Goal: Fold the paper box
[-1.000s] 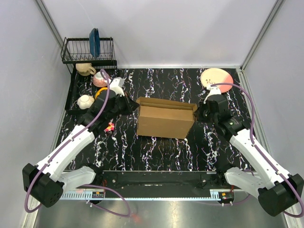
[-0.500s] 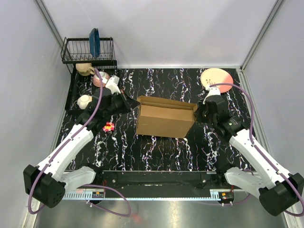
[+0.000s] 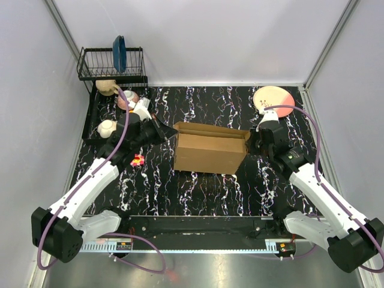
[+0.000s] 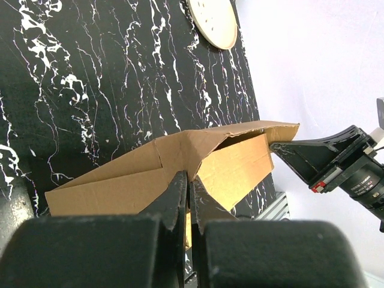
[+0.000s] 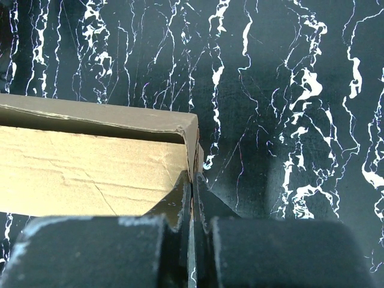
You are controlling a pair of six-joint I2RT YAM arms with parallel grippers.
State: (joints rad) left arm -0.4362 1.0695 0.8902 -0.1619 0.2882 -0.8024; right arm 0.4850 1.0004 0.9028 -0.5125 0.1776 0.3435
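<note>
Now the half-formed paper box [image 3: 209, 154] is held above the surface [image 3: 156, 180], left fingers [image 4: 174, 198] and right fingers [image 5: 180, 195] each pressed together at its 2 ends; next, I think, its open top needs folding shut.

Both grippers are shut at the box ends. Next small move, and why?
Probably ease the left gripper inward against the paper box to fold its end in: both shut tips sit at opposite ends, so the right gripper can steady it.
</note>
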